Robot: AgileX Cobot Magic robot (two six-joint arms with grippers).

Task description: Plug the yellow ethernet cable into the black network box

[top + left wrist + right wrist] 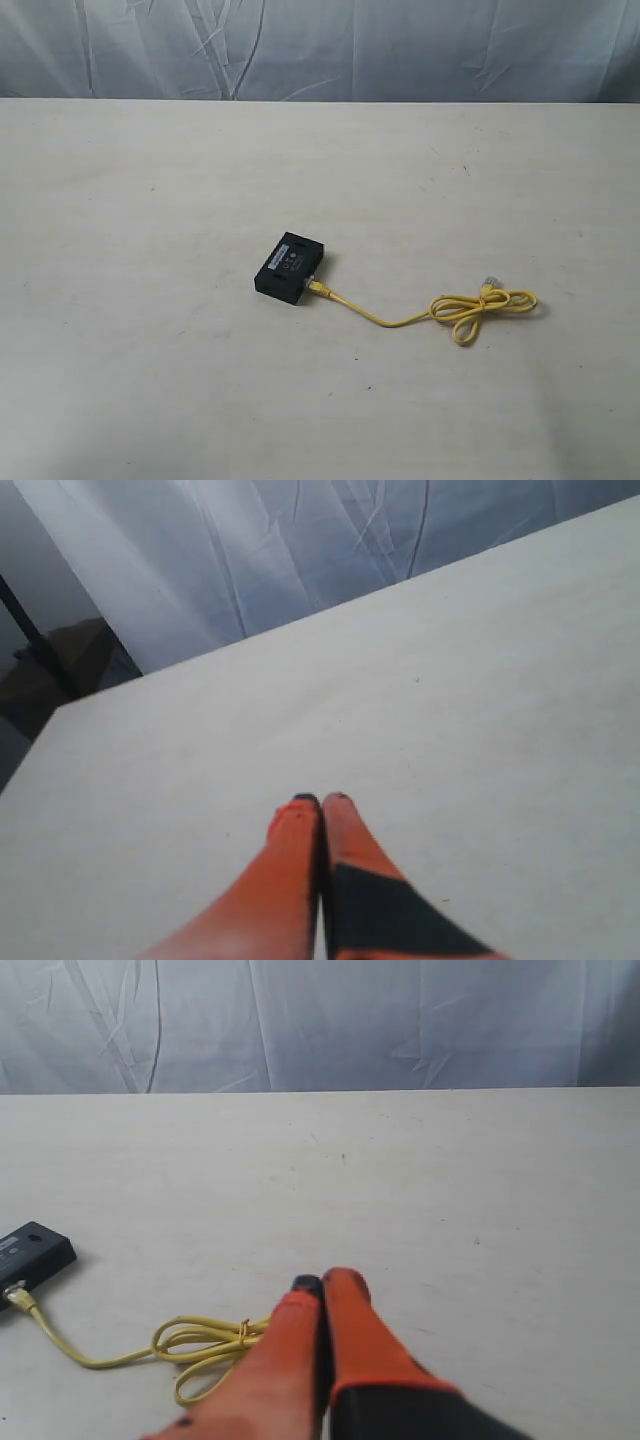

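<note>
The black network box lies flat near the middle of the table, a white label strip on top. The yellow ethernet cable has one plug seated at the box's side; it runs right into a tied loop with the free plug lying beside it. The right wrist view shows the box and the cable, the loop partly behind my orange fingers. My right gripper is shut and holds nothing. My left gripper is shut over bare table. Neither gripper shows in the exterior view.
The pale table ends at a far edge against a wrinkled grey-white curtain. In the left wrist view the table's corner edge drops off to a dark area with a black post.
</note>
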